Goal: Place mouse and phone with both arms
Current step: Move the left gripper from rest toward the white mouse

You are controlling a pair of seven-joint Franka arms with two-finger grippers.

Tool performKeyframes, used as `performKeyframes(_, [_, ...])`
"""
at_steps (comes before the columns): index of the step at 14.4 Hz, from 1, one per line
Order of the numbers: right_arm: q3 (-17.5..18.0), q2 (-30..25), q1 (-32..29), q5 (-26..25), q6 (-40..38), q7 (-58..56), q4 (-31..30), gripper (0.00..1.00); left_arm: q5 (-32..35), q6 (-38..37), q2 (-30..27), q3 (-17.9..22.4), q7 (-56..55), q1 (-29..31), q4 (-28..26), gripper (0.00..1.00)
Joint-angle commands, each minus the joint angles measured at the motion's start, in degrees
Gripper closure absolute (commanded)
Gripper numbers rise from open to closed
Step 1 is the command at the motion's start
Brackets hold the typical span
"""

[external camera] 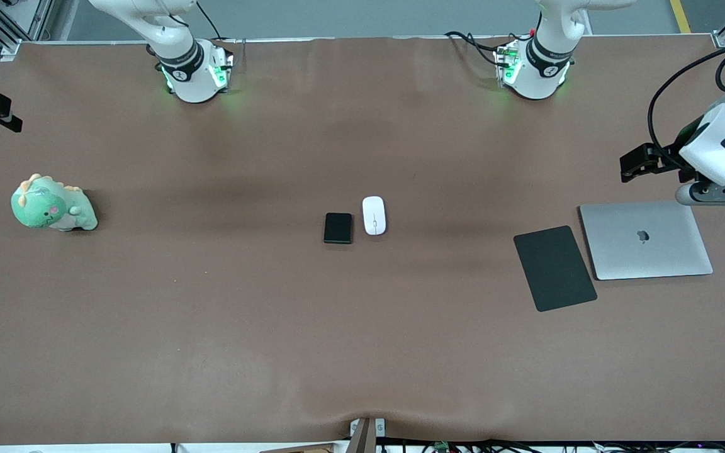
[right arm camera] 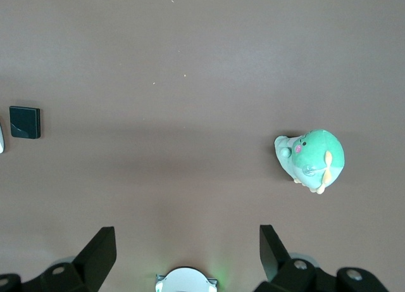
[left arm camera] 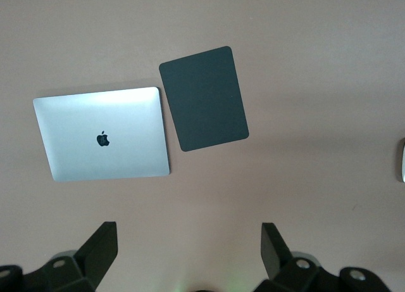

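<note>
The white mouse (external camera: 374, 215) and the small black phone (external camera: 338, 228) lie side by side on the brown table (external camera: 362, 346) at mid-table, the phone toward the right arm's end. The phone also shows in the right wrist view (right arm camera: 25, 122), with a sliver of the mouse (right arm camera: 1, 140) at the frame edge. My left gripper (left arm camera: 188, 247) is open and empty, high over the table at the left arm's end, by the laptop; its hand (external camera: 721, 151) shows in the front view. My right gripper (right arm camera: 188, 247) is open and empty, high over the right arm's end.
A matte black mouse pad (external camera: 554, 268) lies beside a closed silver laptop (external camera: 646, 239) at the left arm's end; both show in the left wrist view, the pad (left arm camera: 204, 99) and the laptop (left arm camera: 102, 133). A green plush dinosaur (external camera: 53, 204) sits at the right arm's end.
</note>
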Motion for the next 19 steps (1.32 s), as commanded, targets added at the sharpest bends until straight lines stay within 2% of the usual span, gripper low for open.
performKeyframes(1, [0.5,0.1,-0.7,-0.2,0.0,-0.5,-0.3,0.00,-0.3,-1.2,-0.1,0.0,1.8,0.1,0.2,0.00])
performKeyframes(3, [0.6,1.8,-0.2,-0.4,-0.5,-0.5,-0.5,0.00,-0.3,-1.2,0.1,0.1,1.3,-0.1,0.7,0.00])
performKeyframes(9, [0.7,2.1,-0.2,-0.4,-0.6,-0.6,-0.4,0.00,-0.3,-1.3,0.4,-0.5,1.2,-1.0,0.3,0.00])
performKeyframes(11, [0.7,2.3,-0.4,-0.5,0.0,-0.6,-0.3,0.00,-0.4,-1.3,0.4,-2.4,-0.2,-1.0,0.3,0.00])
performKeyframes(14, [0.7,2.8,-0.6,0.1,0.5,-0.5,-0.4,0.00,-0.5,-1.3,0.5,-6.3,-8.6,-1.0,0.2,0.00])
performKeyframes(19, [0.6,2.7,-0.4,0.3,1.6,-0.5,-0.6,0.00,-0.7,-1.3,0.5,-10.6,-12.7,-1.0,-1.9,0.00])
